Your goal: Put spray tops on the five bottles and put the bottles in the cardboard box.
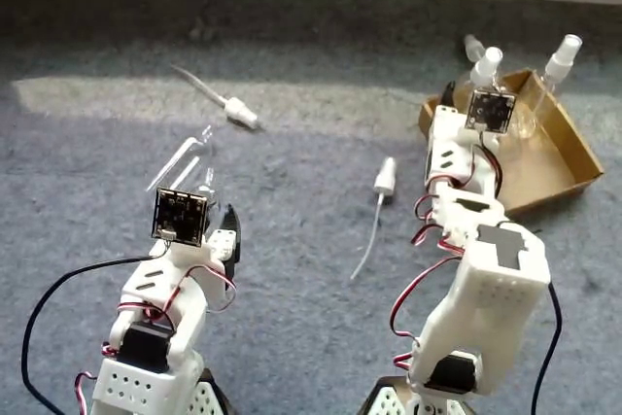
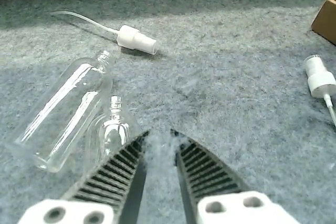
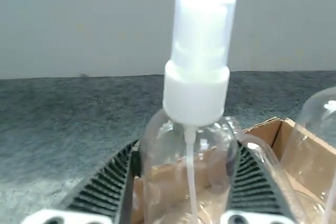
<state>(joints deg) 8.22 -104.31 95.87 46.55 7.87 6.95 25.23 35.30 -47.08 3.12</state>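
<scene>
My right gripper (image 3: 186,153) is opening around a clear bottle (image 3: 190,174) that stands upright with a white spray top (image 3: 198,51) on it. In the high view that bottle (image 1: 486,65) stands at the far edge of the cardboard box (image 1: 559,167). Two more capped bottles (image 1: 564,51) lean at the box's far side. My left gripper (image 2: 158,135) is open, low over the carpet. Just beside one finger lie two uncapped clear bottles, a large one (image 2: 68,114) and a small one (image 2: 111,129). Two loose spray tops lie apart: one (image 2: 136,39) beyond the bottles, one (image 1: 385,177) between the arms.
Grey carpet (image 1: 311,65) covers the floor, with a pale wall along the far edge. The loose tops trail long thin tubes (image 1: 364,245). The box's brown corner (image 2: 328,19) shows in the left wrist view. A black cable (image 1: 44,308) loops by the left arm's base.
</scene>
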